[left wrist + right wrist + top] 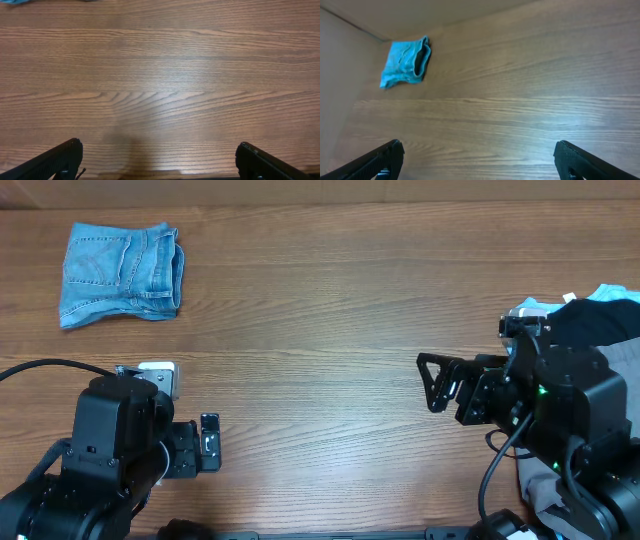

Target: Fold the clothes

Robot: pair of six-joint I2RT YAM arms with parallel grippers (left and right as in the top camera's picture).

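The light blue faded denim jeans (121, 273) lie folded into a compact bundle at the far left corner of the wooden table, a back pocket showing on top. They also show in the right wrist view (405, 62) at the upper left. My left gripper (208, 442) is open and empty near the front left, far from the jeans; in its own view (160, 160) only bare wood lies between the fingers. My right gripper (432, 383) is open and empty at the right, pointing left; its own view (479, 157) shows bare wood between the fingers.
A black garment (590, 320) lies over pale turquoise cloth (610, 293) at the right edge, behind my right arm. Grey cloth (545, 490) hangs at the front right. A small white camera (157, 368) sits on my left arm.
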